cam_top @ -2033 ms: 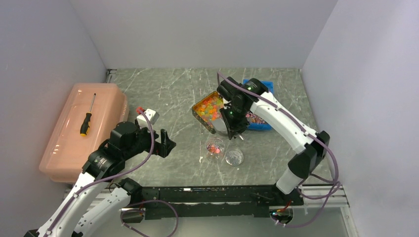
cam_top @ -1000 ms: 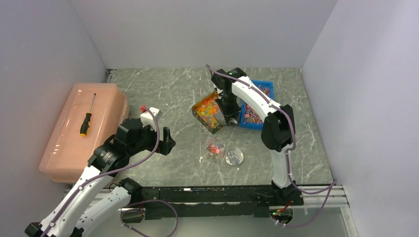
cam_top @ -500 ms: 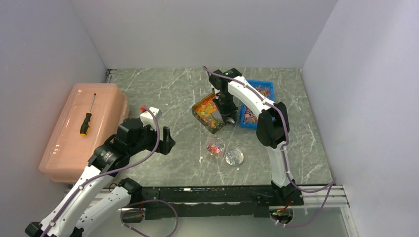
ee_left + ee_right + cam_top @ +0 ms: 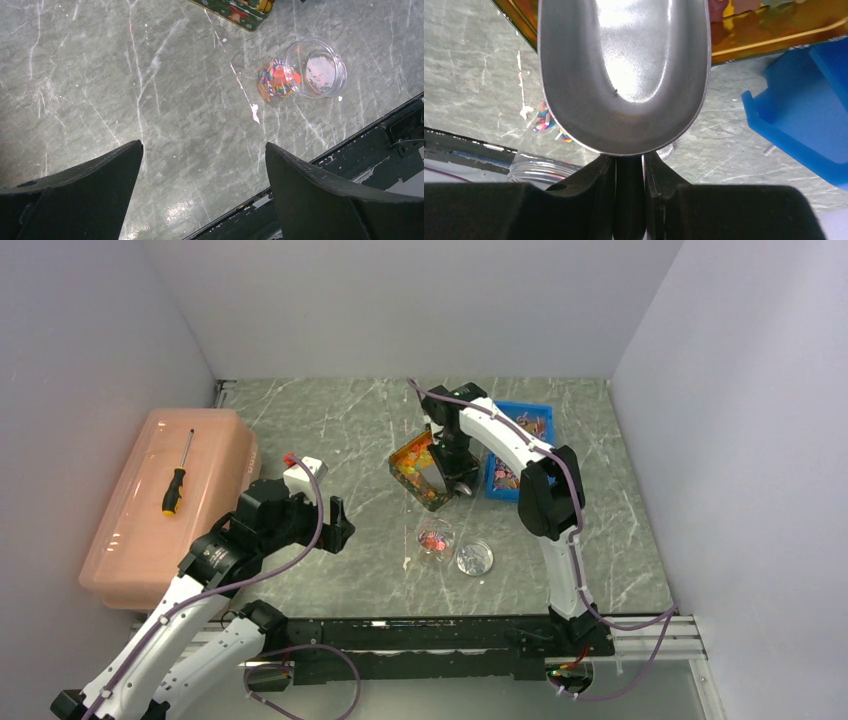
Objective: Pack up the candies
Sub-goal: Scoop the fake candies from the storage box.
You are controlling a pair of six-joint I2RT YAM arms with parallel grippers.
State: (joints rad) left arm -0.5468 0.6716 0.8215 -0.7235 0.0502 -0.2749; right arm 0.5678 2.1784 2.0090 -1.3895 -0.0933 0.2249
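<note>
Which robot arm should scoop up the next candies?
Right. The right arm's fingers grip the shiny metal scoop, held right over the square gold-lined tin of colourful candies. The left arm's fingers are open, empty and off to the side, away from the tin.

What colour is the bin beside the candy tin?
The bin is blue, clearest in the top view.
</note>
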